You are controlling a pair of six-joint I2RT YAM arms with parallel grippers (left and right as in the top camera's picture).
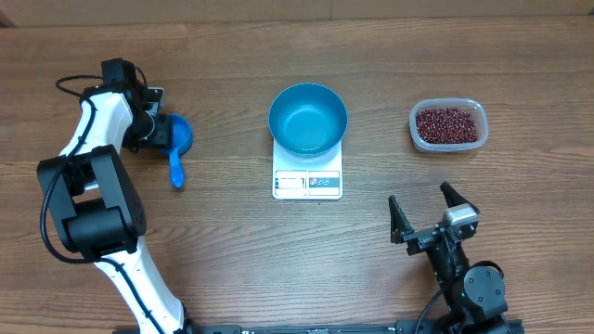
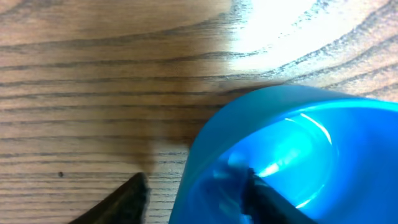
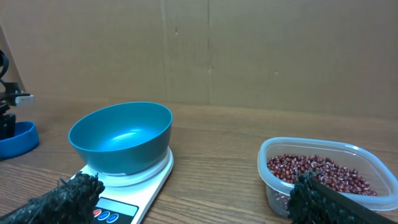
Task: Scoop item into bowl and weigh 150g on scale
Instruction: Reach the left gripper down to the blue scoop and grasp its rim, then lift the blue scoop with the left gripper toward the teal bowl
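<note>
**Left jaws astride scoop wall, bowl empty on scale**

Left wrist cam: blue scoop [image 2: 283, 149] fills the lower right of the lens, cup facing up, nothing in it. Left gripper [image 2: 196, 183] jaws sit astride the cup wall, one finger inside the cup and one outside. Bare table [image 1: 232, 264] shows between the outer finger and the wall, so the jaws are apart and not clamped on the scoop as far as I can see. Overhead agrees: the left arm is folded over to the far left of the table, head over the cup, and the scoop handle points toward the near edge.

Right gripper [image 1: 427, 211] is parked near the front right of the table with its jaws spread wide and nothing between them. Its cam looks between the two black fingers at the rest of the setup.

Bowl [image 1: 308, 119] is teal, upright and empty. It sits on the scale [image 1: 307, 183] at table centre and overhangs the platform on the sides. The display and blue buttons face the near edge. Can't read the display.

Beans [image 1: 448, 124] are all in the clear plastic tub [image 3: 273, 186] at far right, well apart from the scale. None are in the bowl or the scoop, and no loose ones are visible on the table.

A cardboard wall [image 3: 249, 50] stands behind the table.
</note>
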